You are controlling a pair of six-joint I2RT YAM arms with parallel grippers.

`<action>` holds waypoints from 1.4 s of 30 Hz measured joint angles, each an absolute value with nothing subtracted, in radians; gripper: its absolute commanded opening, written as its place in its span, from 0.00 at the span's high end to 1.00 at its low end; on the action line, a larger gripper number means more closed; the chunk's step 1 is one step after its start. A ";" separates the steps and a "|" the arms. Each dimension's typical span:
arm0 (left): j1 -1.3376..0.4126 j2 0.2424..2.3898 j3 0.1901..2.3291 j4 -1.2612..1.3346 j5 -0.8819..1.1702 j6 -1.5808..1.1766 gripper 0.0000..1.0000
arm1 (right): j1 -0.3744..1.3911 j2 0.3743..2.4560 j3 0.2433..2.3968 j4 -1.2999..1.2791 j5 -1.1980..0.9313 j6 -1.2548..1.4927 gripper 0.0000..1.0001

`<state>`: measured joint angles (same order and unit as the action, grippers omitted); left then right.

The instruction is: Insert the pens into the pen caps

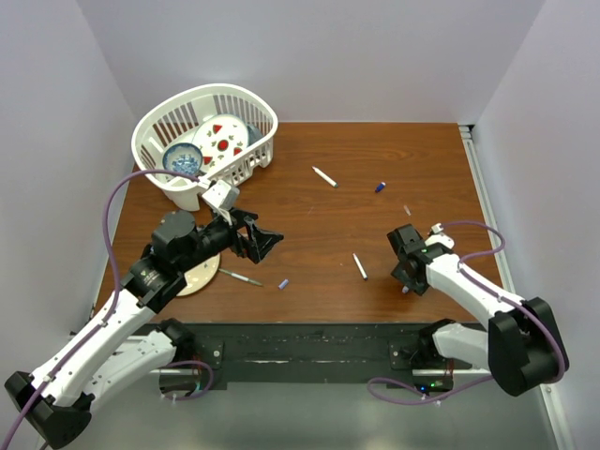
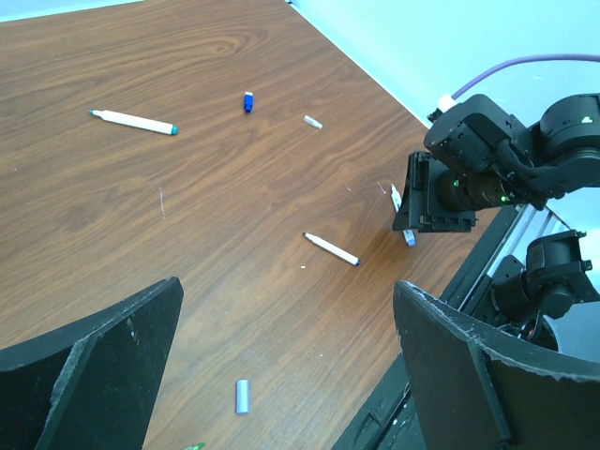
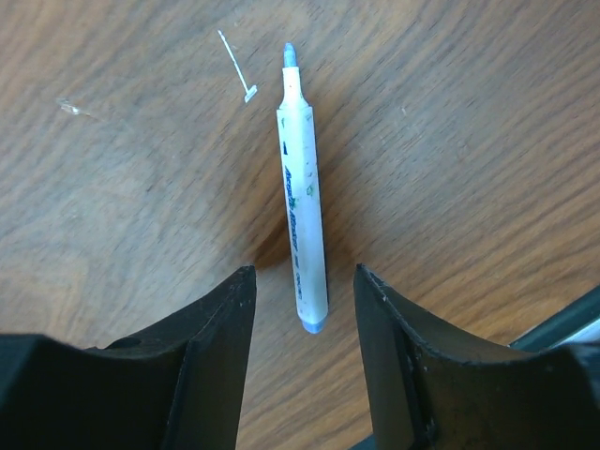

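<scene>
In the right wrist view a white pen [image 3: 303,187] with a pale blue tip lies on the brown table. My right gripper [image 3: 305,281] is open, one finger either side of the pen's blunt end, not touching it. My right gripper [image 1: 410,272] sits at the table's near right. My left gripper [image 1: 261,234] is open and empty above the table's left middle. Below it lie a lilac cap [image 2: 243,396] and a pen [image 2: 331,248]. Farther off are another pen [image 2: 133,122], a blue cap [image 2: 248,101] and a pale cap [image 2: 312,121]. A green-tipped pen [image 1: 241,277] lies near the left arm.
A white basket [image 1: 258,105] holding plates and a bowl stands at the back left. A pale round disc [image 1: 200,279] lies under the left arm. A metal rail [image 1: 487,202] runs along the table's right edge. White walls close in three sides.
</scene>
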<state>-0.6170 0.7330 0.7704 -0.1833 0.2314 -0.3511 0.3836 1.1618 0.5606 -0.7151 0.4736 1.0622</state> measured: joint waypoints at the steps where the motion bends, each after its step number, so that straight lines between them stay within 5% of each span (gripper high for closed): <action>1: -0.617 0.733 0.770 -0.184 0.231 -0.351 0.00 | 0.382 1.166 0.556 -0.707 0.471 1.061 0.51; 6: -0.617 0.733 0.770 -0.183 0.231 -0.351 0.00 | 0.374 1.190 0.547 -0.665 0.456 1.058 0.60; 16: -0.617 0.731 0.770 -0.183 0.229 -0.351 0.01 | 0.372 1.205 0.546 -0.605 0.451 1.008 1.00; 31: -0.617 0.872 0.714 -0.136 0.294 -0.463 0.06 | 0.379 0.966 0.574 -0.522 0.219 0.726 1.00; 42: -0.644 1.139 0.646 0.196 0.431 -0.679 0.16 | 0.669 0.871 0.595 -0.247 -0.085 0.709 1.00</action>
<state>-0.6441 1.1393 0.6460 0.1963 0.4309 -0.6792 0.6693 0.8707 0.5945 -0.2470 -0.0849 0.7086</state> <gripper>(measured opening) 0.870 0.059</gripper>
